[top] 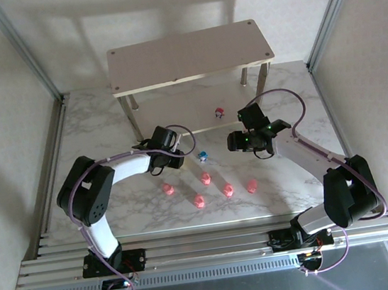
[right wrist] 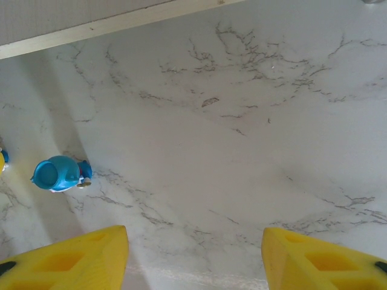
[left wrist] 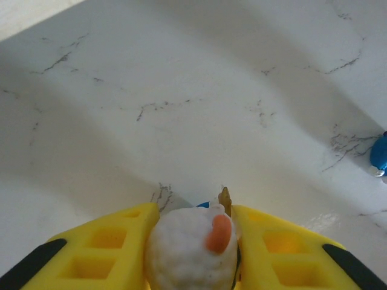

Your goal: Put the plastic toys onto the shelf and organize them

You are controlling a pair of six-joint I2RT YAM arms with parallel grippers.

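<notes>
Top external view: the shelf (top: 189, 56) stands at the far side of the marble worktop (top: 91, 123), its top board bare. A red toy (top: 220, 112) stands on the lower board, towards its right half. Five pink toys (top: 205, 178) lie loosely grouped on the worktop nearer the arm bases, well apart from the shelf. A blue toy (top: 202, 157) stands just beyond them, between the two hands. The left hand (top: 173, 156) is low over the worktop just left of the blue toy, and the right hand (top: 236, 141) is to that toy's right, in front of the shelf's right legs.

In the left wrist view, the left hand (left wrist: 193, 211) pinches a whitish toy (left wrist: 192, 251) with an orange spot. The yellow fingers (left wrist: 115, 241) press against it on both sides. Whether the toy rests on the worktop or is lifted cannot be told. The blue toy (left wrist: 380, 154) shows at the right edge of this view, apart from the hand.

In the right wrist view, the right hand (right wrist: 193, 238) is spread wide with nothing between its fingers (right wrist: 78, 257), only bare marble below. The blue toy (right wrist: 57, 173) stands beyond its left finger, not touching it. The pale edge of the shelf (right wrist: 91, 27) runs along the top.
</notes>
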